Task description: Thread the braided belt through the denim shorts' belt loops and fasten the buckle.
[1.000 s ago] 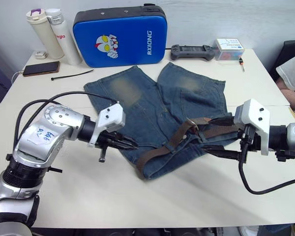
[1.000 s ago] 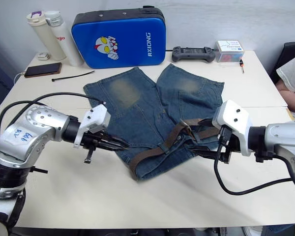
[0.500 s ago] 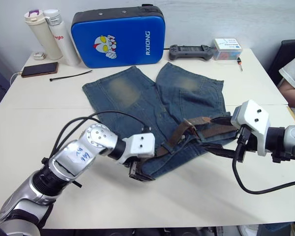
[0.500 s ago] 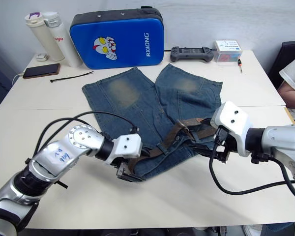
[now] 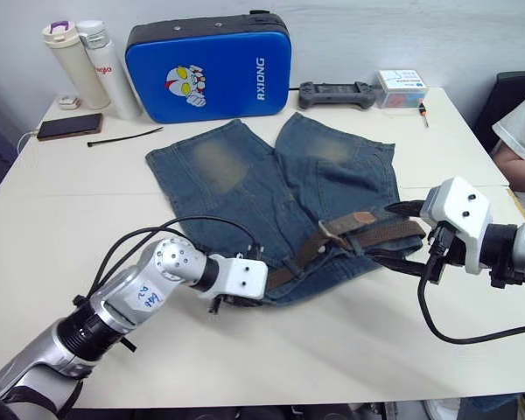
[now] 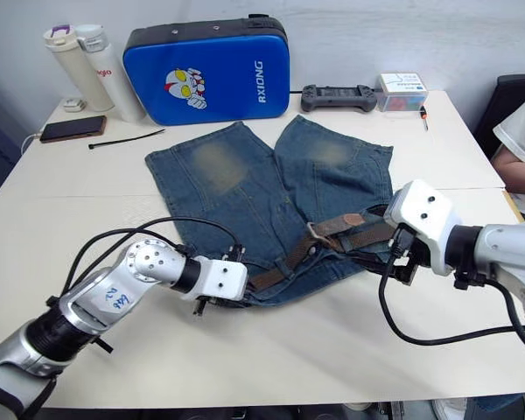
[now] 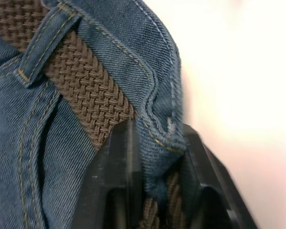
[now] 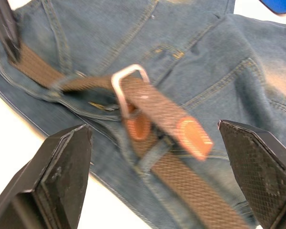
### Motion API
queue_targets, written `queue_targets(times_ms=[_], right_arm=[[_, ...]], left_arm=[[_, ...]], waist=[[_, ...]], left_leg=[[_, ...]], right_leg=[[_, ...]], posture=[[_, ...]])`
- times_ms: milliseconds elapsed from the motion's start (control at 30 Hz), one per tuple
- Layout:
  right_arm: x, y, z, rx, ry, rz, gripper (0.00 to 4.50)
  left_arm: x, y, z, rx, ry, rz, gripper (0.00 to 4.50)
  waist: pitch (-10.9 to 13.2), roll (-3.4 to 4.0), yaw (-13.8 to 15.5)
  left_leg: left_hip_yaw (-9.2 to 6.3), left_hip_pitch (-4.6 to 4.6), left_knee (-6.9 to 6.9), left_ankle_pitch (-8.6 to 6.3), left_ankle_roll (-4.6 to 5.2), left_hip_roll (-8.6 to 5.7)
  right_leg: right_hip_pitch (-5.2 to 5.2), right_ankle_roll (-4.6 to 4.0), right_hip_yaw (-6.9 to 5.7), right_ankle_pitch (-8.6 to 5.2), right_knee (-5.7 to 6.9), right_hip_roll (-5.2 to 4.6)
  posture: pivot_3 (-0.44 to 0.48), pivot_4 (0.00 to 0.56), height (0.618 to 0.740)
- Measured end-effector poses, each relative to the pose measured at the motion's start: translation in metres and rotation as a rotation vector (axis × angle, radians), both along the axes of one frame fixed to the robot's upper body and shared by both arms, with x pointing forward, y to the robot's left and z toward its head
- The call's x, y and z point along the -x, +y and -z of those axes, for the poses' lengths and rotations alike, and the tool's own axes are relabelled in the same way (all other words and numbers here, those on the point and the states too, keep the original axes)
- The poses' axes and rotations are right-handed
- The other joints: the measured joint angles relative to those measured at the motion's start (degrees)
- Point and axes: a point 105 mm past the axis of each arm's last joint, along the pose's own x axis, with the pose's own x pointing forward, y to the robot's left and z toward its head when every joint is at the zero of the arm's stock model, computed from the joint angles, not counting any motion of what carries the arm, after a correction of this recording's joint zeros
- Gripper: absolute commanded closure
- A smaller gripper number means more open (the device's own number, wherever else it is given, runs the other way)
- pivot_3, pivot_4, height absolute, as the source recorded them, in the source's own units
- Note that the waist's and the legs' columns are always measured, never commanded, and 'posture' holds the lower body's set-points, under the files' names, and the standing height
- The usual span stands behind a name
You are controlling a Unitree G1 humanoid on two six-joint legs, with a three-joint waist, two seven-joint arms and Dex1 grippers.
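Note:
The denim shorts (image 5: 271,179) lie flat mid-table, waistband toward me. The braided belt (image 5: 381,234) runs brown along the waistband, and in the left wrist view it passes under a belt loop (image 7: 40,45). Its silver buckle (image 8: 128,86) and tan tip (image 8: 193,138) lie on the denim near the right end. My left gripper (image 5: 236,302) is closing on the waistband's left corner, with a denim fold (image 7: 159,157) and belt between its fingers (image 7: 112,186). My right gripper (image 5: 395,234) stands open, its fingers on either side of the belt's right stretch.
At the back stand a blue case (image 5: 212,66), two bottles (image 5: 87,61), a phone (image 5: 70,125), a black cable tie (image 5: 127,136), a controller (image 5: 336,91) and a small box (image 5: 400,87). A person's sleeve (image 5: 521,131) shows at the right edge.
My left gripper came down from above the shorts to the waistband's left corner and is closing on it. The belt now lies straighter along the waistband. The right gripper shifted slightly right.

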Motion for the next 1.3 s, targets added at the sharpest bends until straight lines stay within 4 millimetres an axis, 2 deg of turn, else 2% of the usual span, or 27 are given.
queue_targets(times_ms=[100,333,433,533,600,633,733,833,867,1033,1133,1200,1300], right_arm=[[-0.001,0.004,-0.001,-0.012,-0.005,-0.016,0.00],[-0.004,0.017,-0.002,-0.039,-0.013,-0.067,0.00],[-0.005,0.022,-0.005,-0.042,-0.019,-0.086,0.00],[-0.007,0.028,-0.005,-0.052,-0.020,-0.099,0.00],[-0.008,0.031,-0.005,-0.056,-0.020,-0.105,0.00],[-0.009,0.032,-0.004,-0.055,-0.016,-0.107,0.00],[-0.011,0.037,-0.007,-0.068,-0.018,-0.117,0.00],[-0.012,0.038,-0.010,-0.079,-0.012,-0.120,0.00],[-0.012,0.038,-0.010,-0.082,-0.008,-0.122,0.00],[-0.012,0.039,-0.008,-0.087,0.011,-0.136,0.00],[-0.012,0.039,-0.007,-0.092,0.017,-0.138,0.00],[-0.012,0.040,-0.006,-0.101,0.028,-0.141,0.00],[-0.007,0.041,0.000,-0.106,0.075,-0.144,0.00]], left_arm=[[-0.005,0.016,-0.002,-0.018,0.007,-0.023,3.96],[-0.033,0.081,-0.013,-0.077,-0.025,-0.152,3.96],[-0.038,0.097,-0.015,-0.101,-0.042,-0.160,3.96],[-0.041,0.104,-0.016,-0.104,-0.055,-0.166,3.96],[-0.042,0.106,-0.017,-0.103,-0.060,-0.167,2.93],[-0.042,0.109,-0.017,-0.103,-0.053,-0.179,2.68],[-0.035,0.127,-0.017,-0.087,0.056,-0.270,1.32],[-0.031,0.139,-0.027,-0.043,0.120,-0.347,0.06],[-0.030,0.141,-0.031,-0.023,0.135,-0.368,0.06],[-0.028,0.136,-0.062,0.129,0.182,-0.430,0.06],[-0.029,0.125,-0.087,0.216,0.171,-0.427,0.06],[-0.031,0.101,-0.107,0.302,0.131,-0.384,0.06],[-0.036,0.063,-0.113,0.360,0.081,-0.325,0.06]], waist=[[0.00,0.00,0.02],[-0.01,0.01,0.05],[0.00,0.01,0.10],[-0.01,0.01,-0.01],[-0.01,0.01,0.01],[-0.01,0.01,0.02],[0.00,0.00,-0.35],[0.00,0.00,-0.37],[0.00,0.00,-0.30],[0.01,-0.01,0.08],[0.02,-0.03,0.26],[0.02,-0.03,0.35],[0.02,-0.03,0.40]], left_leg=[[-0.01,0.01,0.00,-0.01,0.02,0.00],[-0.02,0.02,0.00,-0.02,0.04,0.00],[-0.03,0.01,0.00,-0.03,0.05,0.00],[-0.02,0.01,-0.02,-0.03,0.05,0.00],[-0.03,0.00,-0.02,-0.03,0.05,0.00],[-0.02,0.00,-0.02,-0.03,0.05,0.00],[-0.02,-0.03,-0.04,-0.03,0.05,0.01],[-0.03,-0.05,-0.04,-0.03,0.05,0.01],[-0.04,-0.07,-0.04,-0.03,0.05,0.01],[-0.05,-0.11,-0.04,-0.05,0.08,0.01],[-0.06,-0.15,-0.02,-0.06,0.10,0.00],[-0.06,-0.16,0.00,-0.05,0.08,-0.01],[-0.09,-0.24,0.05,-0.01,0.02,-0.01]], right_leg=[[0.00,0.00,0.00,0.00,0.03,0.00],[-0.03,-0.02,-0.01,0.00,0.05,-0.02],[-0.04,-0.02,-0.02,-0.01,0.03,-0.05],[-0.07,-0.02,-0.01,-0.01,0.05,-0.05],[-0.08,-0.03,-0.02,-0.01,0.06,-0.04],[-0.08,-0.03,-0.02,-0.01,0.06,-0.05],[-0.14,-0.03,-0.02,-0.01,0.08,-0.04],[-0.15,-0.04,-0.03,-0.02,0.07,-0.05],[-0.15,-0.04,-0.04,-0.02,0.05,-0.05],[-0.15,-0.04,-0.05,-0.02,0.03,-0.07],[-0.14,-0.04,-0.06,-0.02,0.01,-0.09],[-0.13,-0.03,-0.07,-0.01,0.02,-0.09],[-0.13,0.00,-0.09,0.00,0.14,-0.07]], posture=[[0.000,0.150,0.740],[0.000,0.150,0.740],[0.000,0.150,0.740],[0.000,0.150,0.740],[0.000,0.150,0.740],[0.000,0.150,0.740],[0.000,0.150,0.740],[0.000,0.150,0.740],[0.000,0.150,0.740],[0.000,0.150,0.740],[0.000,0.150,0.740],[0.000,0.150,0.740],[0.000,0.150,0.740]])
